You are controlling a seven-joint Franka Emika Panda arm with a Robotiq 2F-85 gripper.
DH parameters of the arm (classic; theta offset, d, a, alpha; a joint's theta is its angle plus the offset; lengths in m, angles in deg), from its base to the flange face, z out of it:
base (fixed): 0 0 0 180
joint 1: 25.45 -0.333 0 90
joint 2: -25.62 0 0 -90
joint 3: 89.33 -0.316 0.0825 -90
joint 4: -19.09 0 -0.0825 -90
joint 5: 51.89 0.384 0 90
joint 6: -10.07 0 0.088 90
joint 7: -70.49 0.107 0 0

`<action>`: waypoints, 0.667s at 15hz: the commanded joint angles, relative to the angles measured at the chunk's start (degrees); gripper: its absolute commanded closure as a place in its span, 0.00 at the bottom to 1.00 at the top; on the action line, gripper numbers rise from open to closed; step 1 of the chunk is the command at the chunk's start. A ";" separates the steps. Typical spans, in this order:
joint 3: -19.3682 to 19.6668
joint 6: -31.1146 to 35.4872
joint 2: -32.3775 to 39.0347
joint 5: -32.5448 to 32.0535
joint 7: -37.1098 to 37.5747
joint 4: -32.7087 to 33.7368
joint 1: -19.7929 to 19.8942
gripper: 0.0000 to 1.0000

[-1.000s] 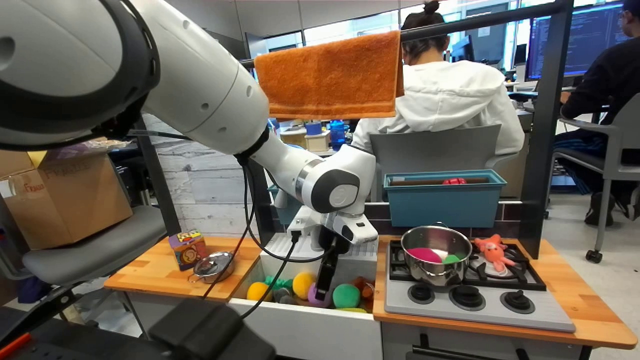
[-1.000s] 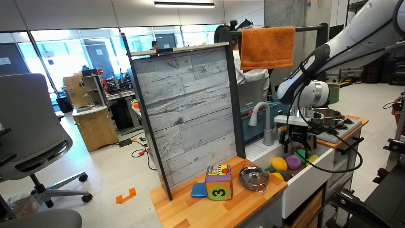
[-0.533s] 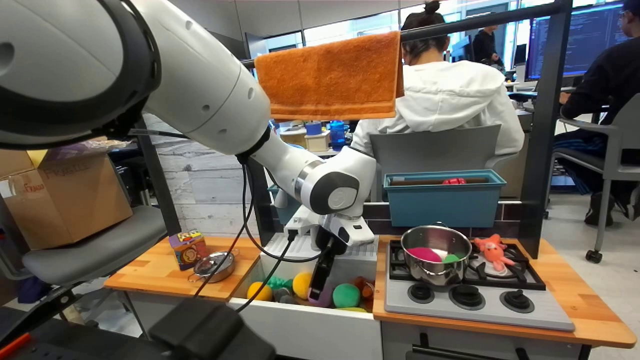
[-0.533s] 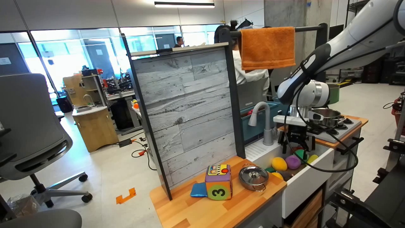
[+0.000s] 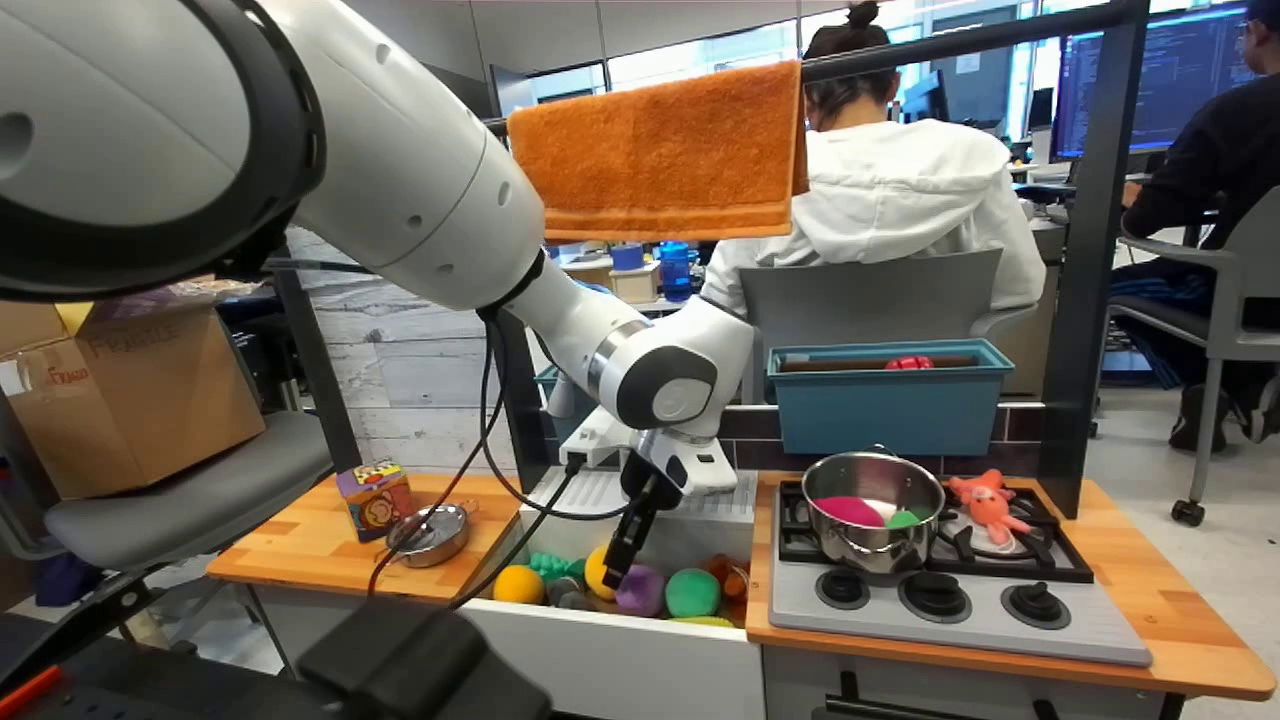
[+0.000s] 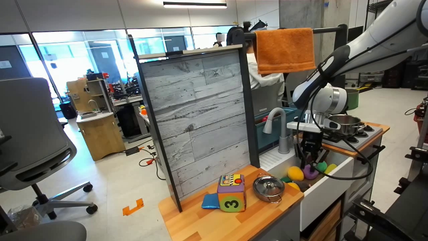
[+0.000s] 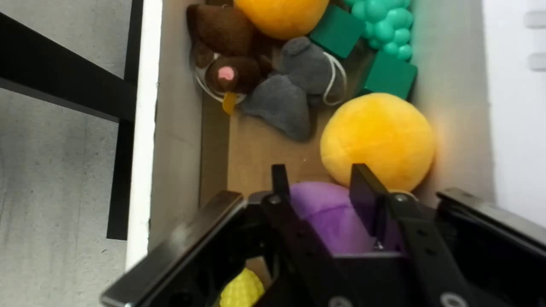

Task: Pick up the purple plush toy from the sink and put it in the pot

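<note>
- The hand (image 7: 320,178) points down into the sink (image 5: 620,655). Its two fingers (image 7: 364,198) are a bit apart with purple in the gap. I can't tell if they squeeze.
- The purple toy (image 7: 330,219) is in the sink, low between the fingers. It looks soft, so I guess it is light, squashy and hard to break. Its cloth should not slip much.
- The best hold is its fat middle, one finger on each side. Pinching just the top could let it pop out.
- It is round like a ball, so I see no front and no long way. A dark crease runs across it, about from finger to finger.
- A yellow ball (image 7: 377,140) is right by it. In an exterior view, a green ball (image 5: 692,593) is on the other side, so a finger could bump one.
- Farther out, the open pot (image 5: 865,548) is on the stove (image 5: 985,628). The toy should fit any way up.
</note>
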 commanded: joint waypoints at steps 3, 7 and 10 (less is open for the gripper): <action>0.78 0.81 0.40 -0.12 1.46 -5.89 0.30 1.00; 1.66 1.50 0.12 -0.09 2.65 -6.13 0.68 1.00; 3.01 2.28 -0.06 -0.99 3.86 -4.46 0.42 0.66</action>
